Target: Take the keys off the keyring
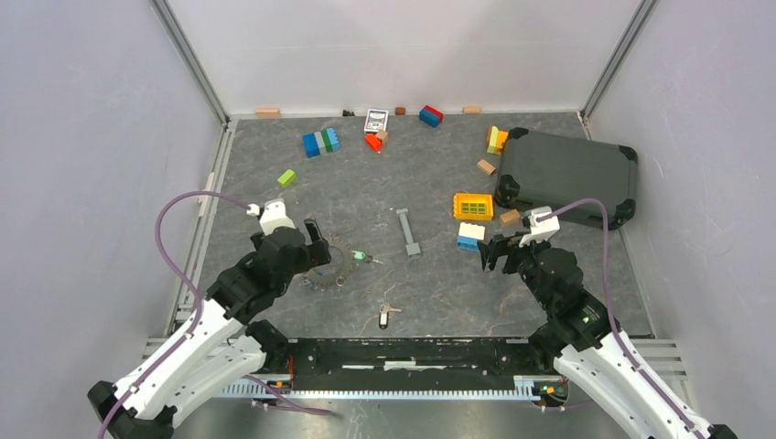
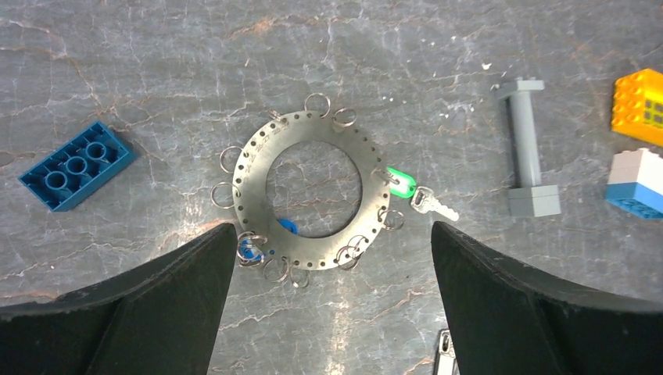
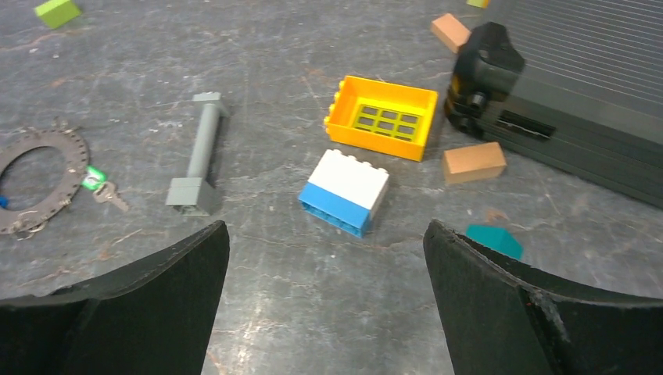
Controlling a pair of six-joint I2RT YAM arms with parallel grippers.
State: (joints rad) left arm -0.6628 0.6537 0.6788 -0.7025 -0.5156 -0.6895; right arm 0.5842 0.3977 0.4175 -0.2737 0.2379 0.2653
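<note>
1. Keyring: in the left wrist view it's a flat perforated metal disc w/ small wire loops round the rim. It lies flat on the table, left of centre, right under my left arm.
2. Green-headed key hangs off a loop on the disc's right edge, blade pointing away from the disc. I judge it not yet removed.
3. Blue bits show at the disc's lower-left rim. Could be another key head or a tag, can't tell; most other loops look empty.
4. One loose silver key lies on the table near the arm bases, well apart from the disc. I count that one as off.
5. Progress, my read: part done. At least the green key is left, maybe the blue item too.
6. Left gripper hovers over the disc, jaws spread wide either side of it, holding nothing and touching nothing.
7. Right gripper is also wide open and empty. It's well off to the right, over bare table near the white/blue brick and yellow grid block.
8. Grey bar lies between disc and bricks, dark case far right; neither matters for the job.
</note>
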